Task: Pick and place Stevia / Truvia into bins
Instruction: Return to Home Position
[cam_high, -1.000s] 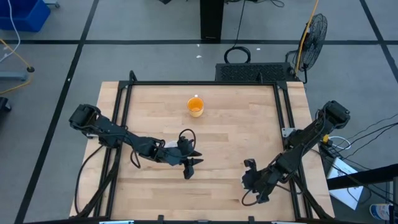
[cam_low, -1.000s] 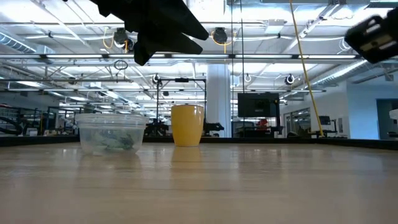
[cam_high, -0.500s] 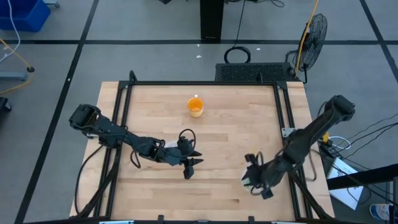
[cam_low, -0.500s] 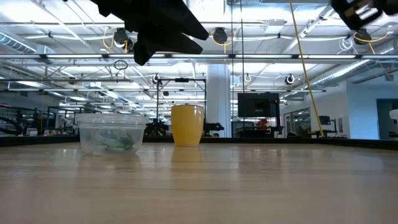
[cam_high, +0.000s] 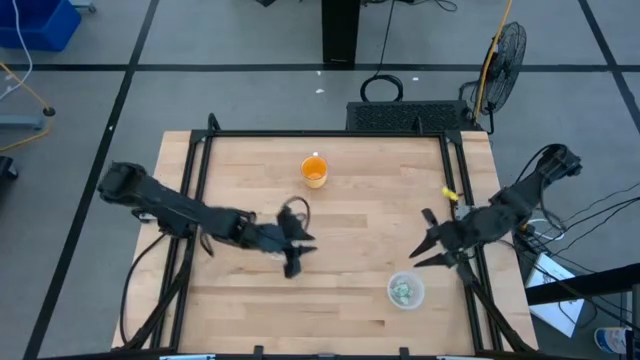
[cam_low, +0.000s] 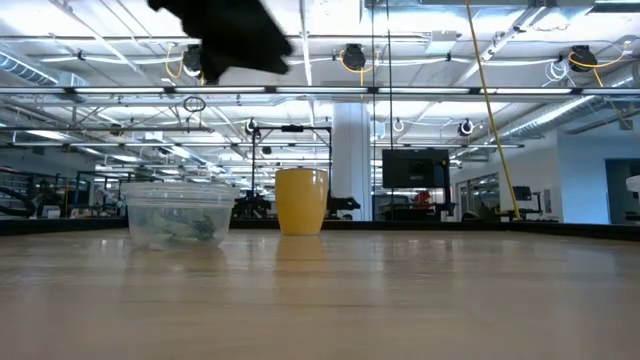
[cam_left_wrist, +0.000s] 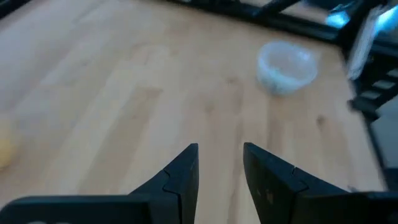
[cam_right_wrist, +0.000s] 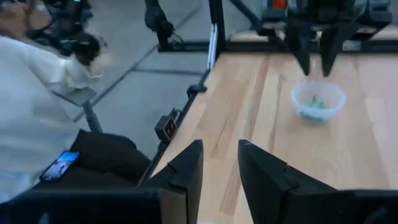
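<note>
Overhead, a pale wooden counter (cam_high: 350, 310) sits inside a black frame, with one dark robot arm reaching in from each side. The left gripper (cam_high: 298, 254) hovers above the middle of the counter, a little toward the left, and its fingers are parted with nothing between them; its own wrist camera shows the same empty gap (cam_left_wrist: 221, 155). The right gripper (cam_high: 424, 240) hangs over the right part of the counter, pointing inward, and its fingers are also spread and empty, as its wrist camera confirms (cam_right_wrist: 219, 155). The first clear cup (cam_high: 390, 291) stands near the front right of the counter, just beside and in front of the right gripper. It holds a small heap of pale green sweetener packets (cam_high: 405, 292). The second clear cup (cam_right_wrist: 339, 93) stands directly below the left gripper, so the arm hides it from above. The right wrist camera and the counter-level camera (cam_low: 140, 215) both show green packets lying in its bottom. No loose packets show on the bare wood. An orange cup (cam_high: 314, 171) stands alone toward the back middle of the counter, well apart from both clear cups. Off the counter's edge, the right wrist camera shows a person's white sleeve (cam_right_wrist: 31, 93).
</note>
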